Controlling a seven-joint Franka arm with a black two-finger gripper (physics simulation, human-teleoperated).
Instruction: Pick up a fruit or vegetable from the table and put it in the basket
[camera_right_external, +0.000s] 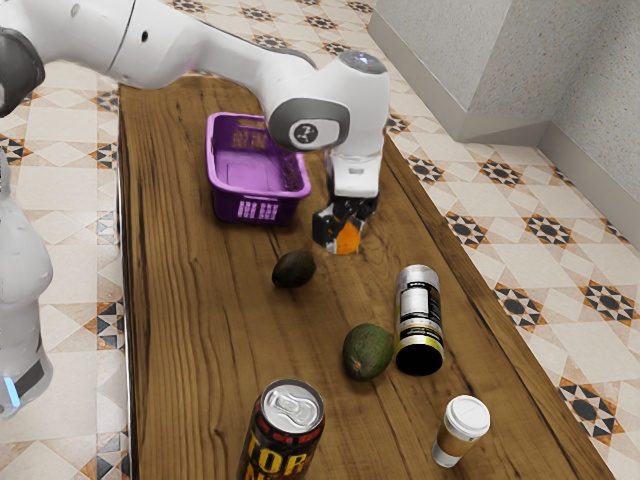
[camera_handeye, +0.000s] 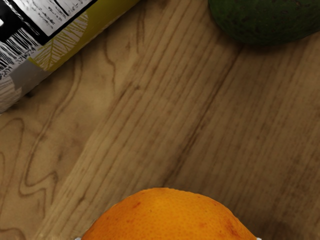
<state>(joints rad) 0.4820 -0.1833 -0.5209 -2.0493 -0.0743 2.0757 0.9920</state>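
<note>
Exterior view and wrist view alike show an orange (camera_right_external: 348, 239) at the gripper (camera_right_external: 342, 228) — it is held between the two fingers, which are parted by roughly the fruit's own width and pressed to it from opposite sides. The orange is outside the basket (camera_right_external: 229, 208), over the table (camera_right_external: 190, 330) and toward its far part; whether its underside is touching the wood cannot be told. The purple basket is set upright on the far part of the table, to the exterior view's left of the gripper, with its open top facing up.

A dark, almost black avocado (camera_right_external: 294, 269) is seen a little nearer than the orange and to the exterior view's left of it. Nearer again, a green avocado (camera_right_external: 367, 352) is placed just beside a canister (camera_right_external: 418, 308) that is laid on its side, its black end turned toward the near part of the table; the canister is on the exterior view's right of that avocado. Two upright things are found nearest — a drinks can (camera_right_external: 284, 432) with yellow lettering on the exterior view's left, and a white-lidded paper cup (camera_right_external: 461, 430) on the exterior view's right, well apart from each other.
</note>
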